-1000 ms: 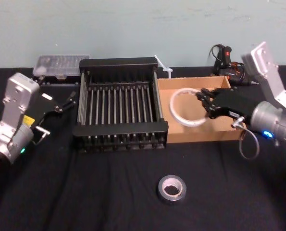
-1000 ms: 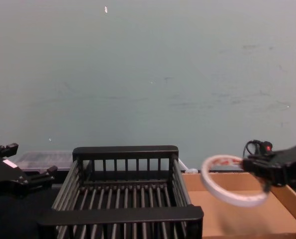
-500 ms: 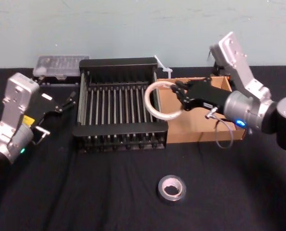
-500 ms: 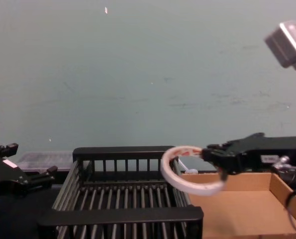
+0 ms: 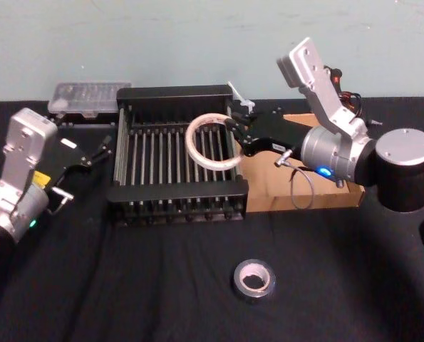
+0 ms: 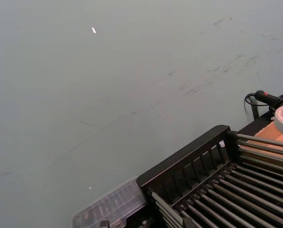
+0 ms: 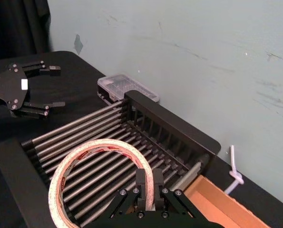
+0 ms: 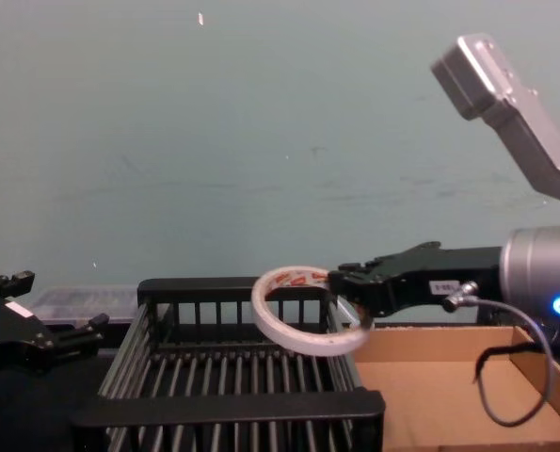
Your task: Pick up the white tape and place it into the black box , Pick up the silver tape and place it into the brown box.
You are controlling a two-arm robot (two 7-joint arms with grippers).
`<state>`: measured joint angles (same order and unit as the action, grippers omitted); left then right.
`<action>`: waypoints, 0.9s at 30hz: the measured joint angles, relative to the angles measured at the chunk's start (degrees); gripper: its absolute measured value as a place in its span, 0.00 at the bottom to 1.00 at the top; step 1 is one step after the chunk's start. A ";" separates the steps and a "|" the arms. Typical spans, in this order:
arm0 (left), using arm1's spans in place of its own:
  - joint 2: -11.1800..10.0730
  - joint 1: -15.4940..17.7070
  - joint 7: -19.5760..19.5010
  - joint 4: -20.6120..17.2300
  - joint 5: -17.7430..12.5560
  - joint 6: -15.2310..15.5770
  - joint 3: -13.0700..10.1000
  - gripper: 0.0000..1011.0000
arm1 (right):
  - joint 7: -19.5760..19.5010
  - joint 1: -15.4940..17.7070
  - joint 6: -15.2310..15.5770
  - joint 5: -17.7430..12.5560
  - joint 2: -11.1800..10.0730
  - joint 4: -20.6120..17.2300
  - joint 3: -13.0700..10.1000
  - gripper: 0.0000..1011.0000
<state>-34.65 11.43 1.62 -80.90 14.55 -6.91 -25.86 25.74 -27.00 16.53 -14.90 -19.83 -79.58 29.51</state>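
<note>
My right gripper is shut on the rim of the white tape, a pale ring with red print inside. It holds the ring tilted in the air above the right half of the black box, clear of the slatted floor. The brown box stands right against the black box, under my right forearm. The silver tape lies flat on the black cloth in front of both boxes. To the left of the black box my left gripper stays open, holding nothing.
A clear plastic case sits behind the black box's left corner. A white zip tie lies behind the seam between the boxes. A black corded tool is at the back right. Open black cloth surrounds the silver tape.
My right gripper has carried the white tape leftward, from above the brown box to above the black box. The left arm and the silver tape have not moved.
</note>
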 joint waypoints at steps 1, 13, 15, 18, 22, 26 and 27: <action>0.00 0.00 0.00 0.00 0.00 0.00 0.00 0.99 | -0.01 -0.30 -0.08 0.10 0.41 0.39 0.17 0.10; 0.00 0.00 0.00 0.00 0.00 0.00 0.00 0.99 | -0.03 -0.21 -0.08 0.11 0.26 0.24 0.09 0.10; 0.00 0.00 0.00 0.00 0.00 0.00 0.00 0.99 | -0.03 -0.19 -0.07 0.10 0.24 0.21 0.08 0.10; 0.00 0.00 0.00 0.00 0.00 0.00 0.00 0.99 | -0.04 -0.16 -0.07 0.07 0.20 0.16 0.06 0.14; 0.00 0.00 0.00 0.00 0.00 0.00 0.00 0.99 | -0.04 -0.14 -0.05 0.05 0.17 0.11 0.03 0.24; 0.00 0.00 0.00 0.00 0.00 0.00 0.00 0.99 | -0.04 -0.12 -0.03 0.03 0.14 0.08 0.00 0.35; 0.00 0.00 0.00 0.00 0.00 0.00 0.00 0.99 | -0.04 -0.11 -0.03 0.03 0.14 0.08 0.00 0.41</action>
<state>-34.64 11.43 1.62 -80.90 14.55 -6.91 -25.86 25.70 -27.11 16.50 -14.88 -19.69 -79.50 29.50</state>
